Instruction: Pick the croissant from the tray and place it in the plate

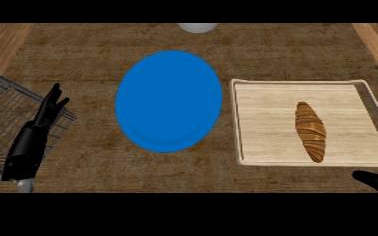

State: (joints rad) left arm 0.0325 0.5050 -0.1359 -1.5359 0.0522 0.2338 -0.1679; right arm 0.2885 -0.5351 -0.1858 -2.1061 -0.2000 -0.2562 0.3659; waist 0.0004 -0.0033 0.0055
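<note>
In the head view we see the croissant (pixel 311 131) lying on the pale wooden tray (pixel 269 130), which sits on the right part of the brown counter (pixel 88 55). The croissant lies lengthwise, one tip toward the far side and the other toward the near rim, about midway across the tray from left to right. It is flat on the tray and nothing touches it. Of the right hand (pixel 367 179) only a small black part shows at the lower right corner, just outside the near right corner of the tray. It is near the croissant's closer tip but apart from it, and we cannot tell whether this hand is spread or closed. The blue plate (pixel 168 101) is in the middle of the counter, just beside the left rim of the tray, and it holds nothing. The left hand (pixel 33 135) shows at the left edge, over a dark wire basket (pixel 22 89). Its fingers (pixel 52 100) are straight and pointing up, slightly apart at the tips, holding nothing, well apart from the croissant. A white round object (pixel 197 27) is partly visible at the far edge.
</note>
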